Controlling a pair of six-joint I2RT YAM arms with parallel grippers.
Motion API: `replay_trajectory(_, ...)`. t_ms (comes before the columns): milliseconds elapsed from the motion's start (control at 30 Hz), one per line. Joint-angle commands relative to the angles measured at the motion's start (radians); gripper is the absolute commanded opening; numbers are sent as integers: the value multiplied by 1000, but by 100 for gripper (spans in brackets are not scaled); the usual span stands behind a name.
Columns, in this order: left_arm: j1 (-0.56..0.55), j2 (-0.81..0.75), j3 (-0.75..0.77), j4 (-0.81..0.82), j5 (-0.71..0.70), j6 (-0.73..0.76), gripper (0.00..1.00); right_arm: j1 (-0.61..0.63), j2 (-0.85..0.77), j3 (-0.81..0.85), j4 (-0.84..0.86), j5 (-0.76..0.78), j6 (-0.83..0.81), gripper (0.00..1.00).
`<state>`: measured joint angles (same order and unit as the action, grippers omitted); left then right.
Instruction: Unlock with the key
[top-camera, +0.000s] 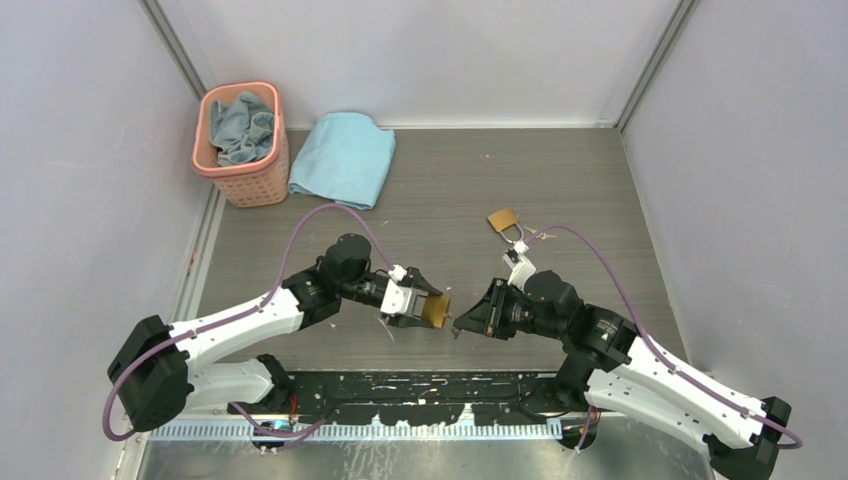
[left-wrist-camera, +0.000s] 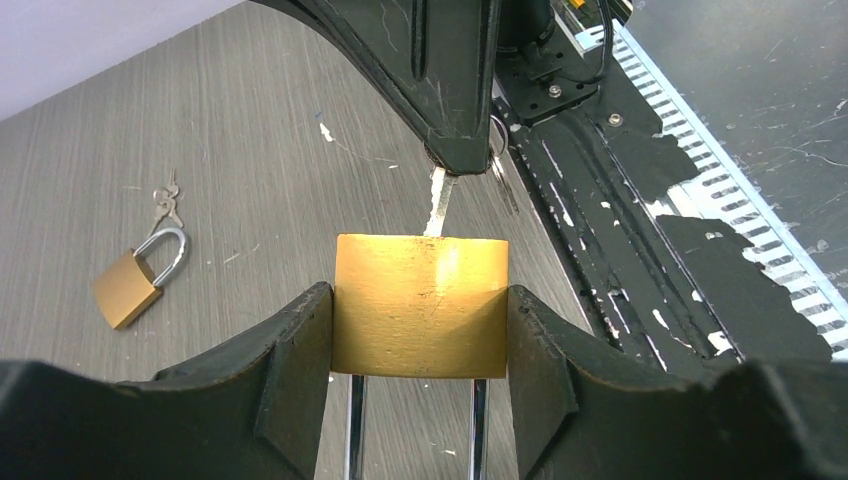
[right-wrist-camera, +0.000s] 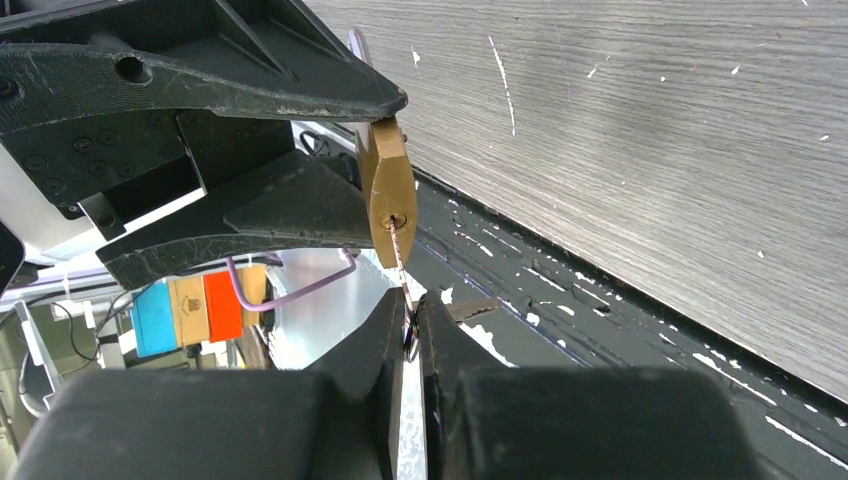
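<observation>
My left gripper (top-camera: 428, 311) is shut on a brass padlock (left-wrist-camera: 420, 305), held in the air above the table's near edge; it also shows in the top view (top-camera: 436, 311) and in the right wrist view (right-wrist-camera: 386, 195). Its steel shackle (left-wrist-camera: 356, 425) points back toward my left wrist. My right gripper (top-camera: 470, 320) is shut on a small silver key (right-wrist-camera: 401, 258). The key's blade (left-wrist-camera: 437, 203) meets the keyhole in the padlock's bottom face. The key's head is hidden between my right fingers (right-wrist-camera: 440, 340).
A second brass padlock (top-camera: 503, 221) with loose keys (left-wrist-camera: 167, 203) lies on the table at the back right; it also shows in the left wrist view (left-wrist-camera: 130, 285). A pink basket (top-camera: 243, 150) of cloths and a folded blue towel (top-camera: 343, 158) sit at the back left. A black base plate (top-camera: 440, 385) runs along the near edge.
</observation>
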<state>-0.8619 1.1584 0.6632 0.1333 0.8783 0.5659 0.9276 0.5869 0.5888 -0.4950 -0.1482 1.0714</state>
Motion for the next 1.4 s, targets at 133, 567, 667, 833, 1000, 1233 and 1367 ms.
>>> replay_trajectory(133,-25,-38,38,83,62,26,0,0,16,1,91,0,7,1)
replay_trajectory(567,-44,-56,38,51,60,37,0,1,61,17,105,-25,-5,1)
replay_trajectory(667,-50,-57,38,46,58,42,0,0,78,22,113,-31,-8,1)
replay_trajectory(833,-58,-55,37,42,53,44,0,1,108,23,138,-43,-14,1)
replay_trajectory(1000,-64,-57,36,40,56,37,0,0,124,25,162,-57,-29,1)
replay_trajectory(1233,-72,-56,30,55,61,27,0,1,159,38,183,-82,-52,1)
replay_trajectory(1367,-77,-55,32,57,71,20,0,0,186,44,200,-101,-64,1)
